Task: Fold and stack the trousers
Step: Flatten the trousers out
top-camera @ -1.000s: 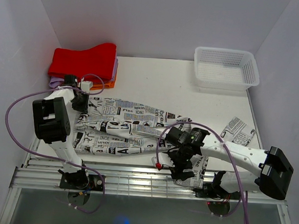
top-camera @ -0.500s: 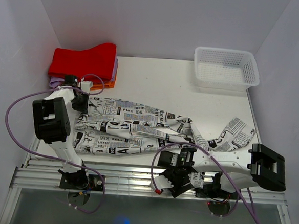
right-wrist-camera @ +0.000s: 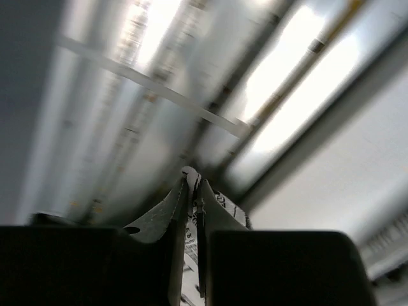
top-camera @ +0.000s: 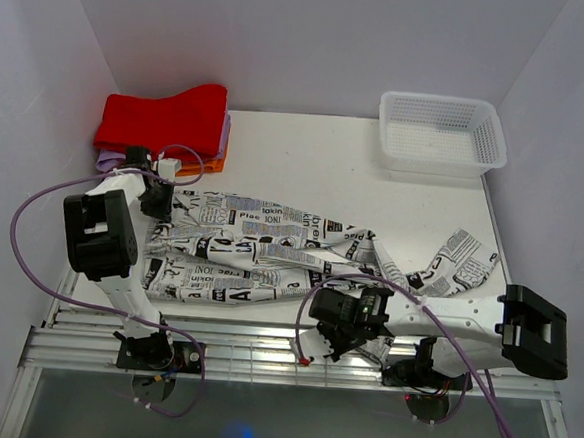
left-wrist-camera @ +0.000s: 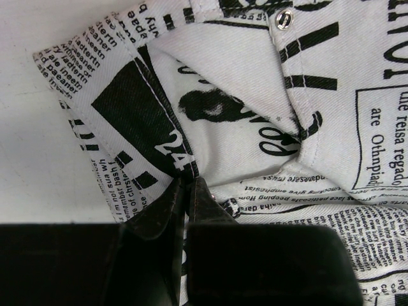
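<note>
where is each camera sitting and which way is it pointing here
Top external: above and behind the bases, looking down at the table and the trousers; both arms show.
Left wrist: on the left gripper, looking close at the waistband; its jaws are closed on fabric.
Right wrist: on the right gripper, facing blurred metal rails at the near edge; its jaws are closed on printed fabric.
Shared: top and left wrist both show the trousers' waist end being gripped.

B/w newsprint trousers (top-camera: 260, 245), unfolded, legs R-ward.
</note>
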`<state>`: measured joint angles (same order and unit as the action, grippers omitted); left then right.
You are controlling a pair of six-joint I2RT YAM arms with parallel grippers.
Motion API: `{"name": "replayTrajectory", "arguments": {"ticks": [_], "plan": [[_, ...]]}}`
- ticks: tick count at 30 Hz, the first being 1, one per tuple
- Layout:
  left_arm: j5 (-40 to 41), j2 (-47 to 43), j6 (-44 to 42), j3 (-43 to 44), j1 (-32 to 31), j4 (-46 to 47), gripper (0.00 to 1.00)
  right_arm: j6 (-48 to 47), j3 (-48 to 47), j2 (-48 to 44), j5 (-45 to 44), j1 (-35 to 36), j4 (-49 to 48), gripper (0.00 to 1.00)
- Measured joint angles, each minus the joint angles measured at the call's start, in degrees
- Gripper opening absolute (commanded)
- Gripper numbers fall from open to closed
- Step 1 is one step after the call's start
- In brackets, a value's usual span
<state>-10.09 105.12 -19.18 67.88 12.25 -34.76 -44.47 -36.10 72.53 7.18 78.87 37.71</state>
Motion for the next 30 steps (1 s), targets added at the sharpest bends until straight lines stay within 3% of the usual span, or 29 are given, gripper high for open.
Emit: {"name": "replayTrajectory", "arguments": {"ticks": [5, 11, 18, 21, 25, 30], "plan": [[0.24, 0.09, -0.02, 0.26, 0.0, -0.61, 0.01, -4.35, -8.92, 0.28, -7.28, -10.27, 2.58, 0.08], [0.48, 0.26, 0.0, 0.59, 0.0, -1.25, 0.0, -12.57, -26.08, -2.29, -9.6, -30.38, 1.36, 0.08], [1.14, 0.33, 0.2, 0.66, 0.0, -1.18, 0.0, -22.82, -31.43, -0.98, -1.42, -68.0, -0.94, 0.08], [1.92, 0.33, 0.24, 0.63, 0.04, -1.07, 0.0, -25.0, -31.74, 4.7, 2.4, -79.41, -2.82, 0.08], [2.67, 0.28, 0.24, 0.63, 0.83, -0.9, 0.0, -25.05, -34.18, 14.73, 6.12, -88.72, -5.55, 0.08], [4.44, 0.22, -0.04, 0.9, 3.34, -0.87, 0.0, -23.87, -38.62, 22.91, 10.54, -93.66, -8.31, 0.08]]}}
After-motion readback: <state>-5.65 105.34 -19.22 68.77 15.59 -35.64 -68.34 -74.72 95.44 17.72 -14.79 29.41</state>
